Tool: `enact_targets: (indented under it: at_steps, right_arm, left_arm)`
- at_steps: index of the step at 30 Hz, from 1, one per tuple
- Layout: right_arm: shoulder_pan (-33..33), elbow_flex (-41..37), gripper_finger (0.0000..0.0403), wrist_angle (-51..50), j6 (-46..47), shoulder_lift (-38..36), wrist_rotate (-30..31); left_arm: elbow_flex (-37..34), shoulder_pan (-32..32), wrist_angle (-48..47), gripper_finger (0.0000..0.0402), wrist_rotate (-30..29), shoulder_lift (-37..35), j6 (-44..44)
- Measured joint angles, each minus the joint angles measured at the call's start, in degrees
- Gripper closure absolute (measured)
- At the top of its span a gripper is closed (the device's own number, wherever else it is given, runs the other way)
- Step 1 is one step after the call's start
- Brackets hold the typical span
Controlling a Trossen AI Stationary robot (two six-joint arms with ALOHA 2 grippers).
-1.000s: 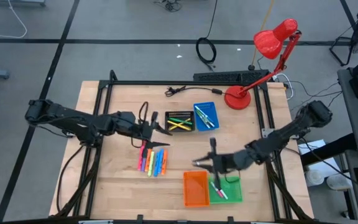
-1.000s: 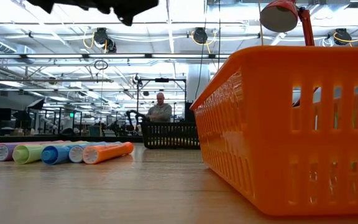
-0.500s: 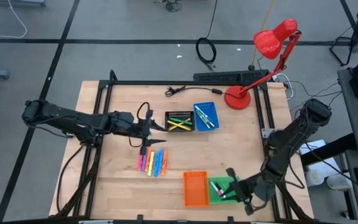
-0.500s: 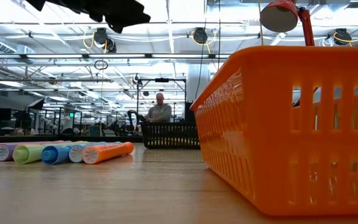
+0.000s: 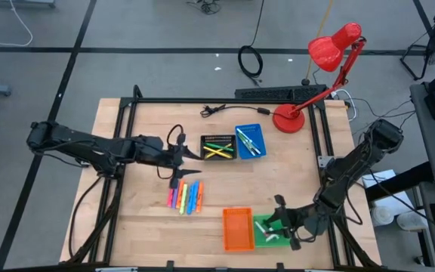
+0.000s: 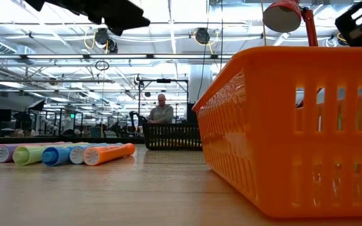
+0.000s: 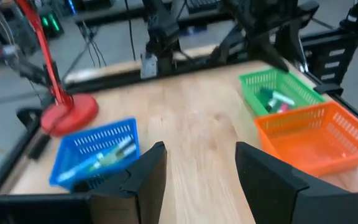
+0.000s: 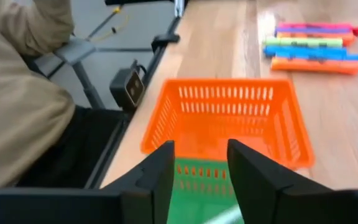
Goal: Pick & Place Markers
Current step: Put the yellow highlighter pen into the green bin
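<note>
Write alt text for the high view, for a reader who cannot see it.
Overhead view of a wooden table: the right gripper, fingers apart, hovers over a green tray holding markers, beside an empty orange tray. The left gripper hangs above a row of loose markers, near black and blue trays.

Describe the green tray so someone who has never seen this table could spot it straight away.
Start at the wooden table and go to its near edge on the right arm's side. Two small trays sit side by side there: the green tray, under the right claw, holds a few markers, while the orange tray beside it looks empty.
</note>
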Motion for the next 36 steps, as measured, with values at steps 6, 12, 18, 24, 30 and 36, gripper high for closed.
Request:
enact_targets:
  at_steps: [6, 12, 18, 24, 30, 36]
  right_arm:
    - [-0.45, 0.01, 0.0253, 4.88, -5.78, -0.01, -0.11]
    - [-0.46, 0.01, 0.0257, 7.24, -11.00, -0.01, -0.15]
    - [-1.54, 0.01, 0.0259, 8.49, -12.19, 0.00, -0.15]
    - [-2.33, 0.01, 0.0259, 8.47, -12.05, 0.00, -0.15]
    - [-2.31, 0.01, 0.0260, 8.47, -11.99, 0.00, -0.17]
    - [-2.33, 0.01, 0.0258, 8.47, -11.99, -0.01, -0.17]
  left_arm:
    - [0.00, -0.02, -14.82, 0.0206, -4.63, -0.13, -7.29]
    - [0.00, 2.02, -33.53, 0.0206, -21.82, 1.10, -22.51]
    - [0.00, 8.08, -45.87, 0.0206, -16.27, 2.78, -44.15]
    - [-3.65, 11.15, -47.15, 0.0206, -12.96, 6.42, -48.52]
    - [-6.16, 13.82, -46.25, 0.0206, -9.64, 8.64, -53.17]
    - [-6.16, 16.61, -44.45, 0.0206, -9.66, 9.01, -54.22]
